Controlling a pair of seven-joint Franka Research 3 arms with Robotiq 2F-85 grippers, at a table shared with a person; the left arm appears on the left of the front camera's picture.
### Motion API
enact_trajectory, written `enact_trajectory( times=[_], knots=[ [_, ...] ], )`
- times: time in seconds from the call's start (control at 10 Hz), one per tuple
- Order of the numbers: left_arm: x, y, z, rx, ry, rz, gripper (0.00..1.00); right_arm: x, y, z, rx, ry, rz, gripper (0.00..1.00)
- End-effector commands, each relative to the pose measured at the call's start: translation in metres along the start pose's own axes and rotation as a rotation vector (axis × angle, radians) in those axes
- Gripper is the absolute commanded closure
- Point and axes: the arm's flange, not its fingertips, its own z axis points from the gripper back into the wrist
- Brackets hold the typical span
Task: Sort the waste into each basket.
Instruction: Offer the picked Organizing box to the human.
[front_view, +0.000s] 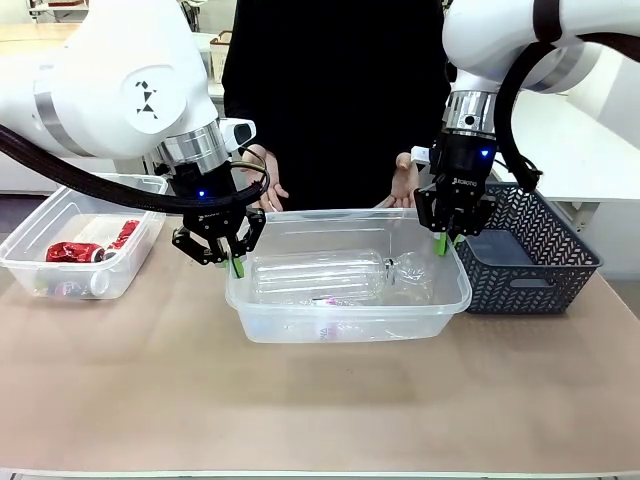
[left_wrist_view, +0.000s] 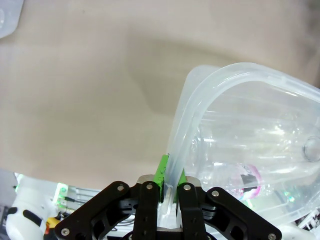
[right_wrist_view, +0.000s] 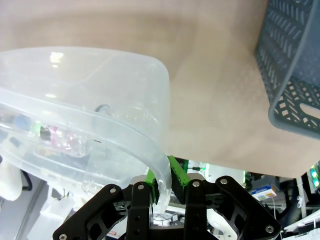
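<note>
The clear tub (front_view: 349, 300) with the clear bottles (front_view: 320, 275) hangs above the table, pinched at both ends — the left gripper (front_view: 232, 262) clamps the rim at its left end, the right gripper (front_view: 447, 242) the rim at its right rear corner. A second clear tub (front_view: 60, 215) holding red cans (front_view: 72, 252) stands well apart to the left, and a dark lattice basket (front_view: 540, 270) just beside the right gripper.

I see white arms, black cables | left gripper (front_view: 232, 262) black, green pads, silver screws, blue light at 12 o'clock | right gripper (front_view: 447, 241) black, white lettering | person (front_view: 330, 90) wears black
</note>
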Motion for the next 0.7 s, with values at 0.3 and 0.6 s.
enact_trajectory(
  times=[0.3,0.6],
  knots=[
    [0.113,-0.028,0.036,-0.040,-0.101,-0.055,0.94,0.088,0.020,0.069,-0.060,-0.007,0.098,0.90],
    [0.141,-0.035,0.011,-0.035,-0.037,-0.092,0.94,0.132,0.022,0.067,-0.049,0.072,0.089,0.90]
  ],
)
